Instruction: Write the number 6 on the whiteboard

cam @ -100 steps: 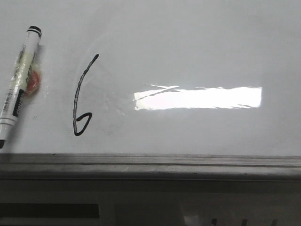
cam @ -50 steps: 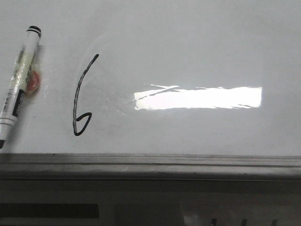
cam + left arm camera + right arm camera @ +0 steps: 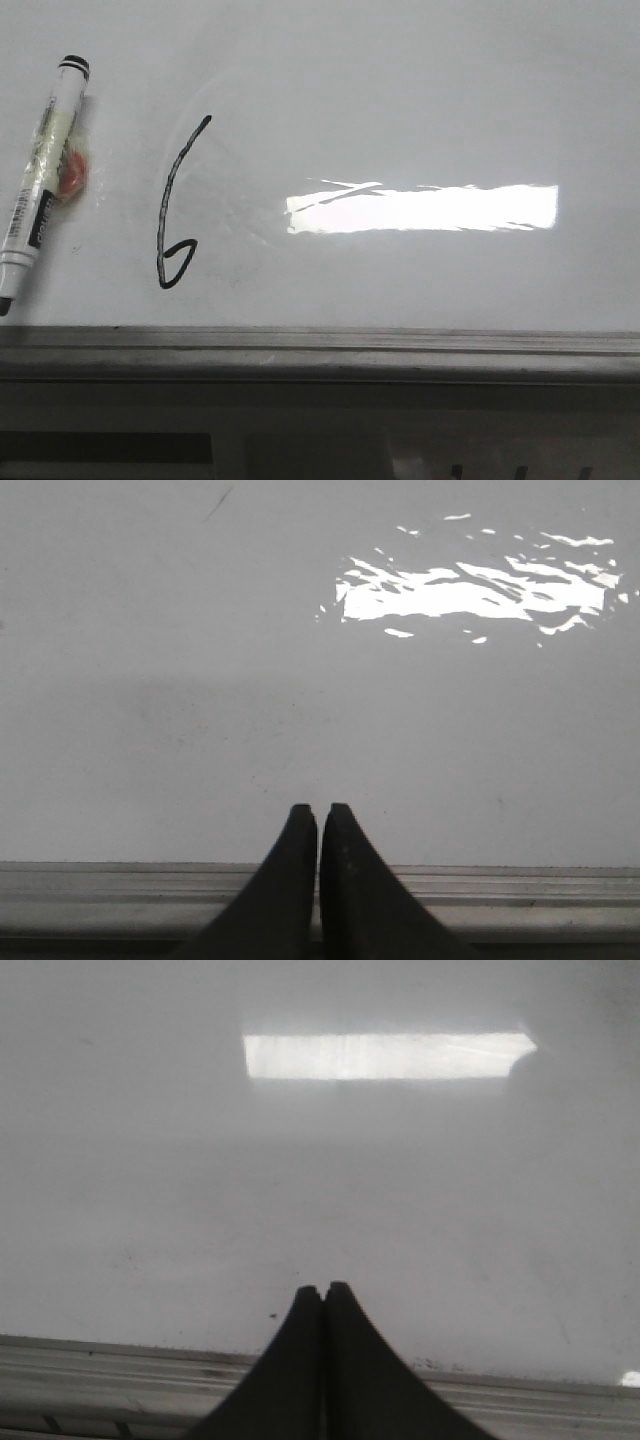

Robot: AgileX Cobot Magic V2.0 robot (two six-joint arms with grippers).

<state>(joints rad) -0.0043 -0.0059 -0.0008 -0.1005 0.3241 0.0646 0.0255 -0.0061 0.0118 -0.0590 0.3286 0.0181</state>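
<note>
Already the number 6 (image 3: 175,215) marks the whiteboard (image 3: 420,110) (both arms' fingers (image 3: 318,815) (image 3: 324,1292) closed, empty)

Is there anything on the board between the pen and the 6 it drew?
Yes. In the front view, a small red thing in clear wrapping lies between the pen and the 6.

Glare: bright rectangular reflection on the whiteboard (image 3: 420,120), all 3 views.
Light: even, overhead.
Focus: right wrist view hazy; front view sharp.
</note>
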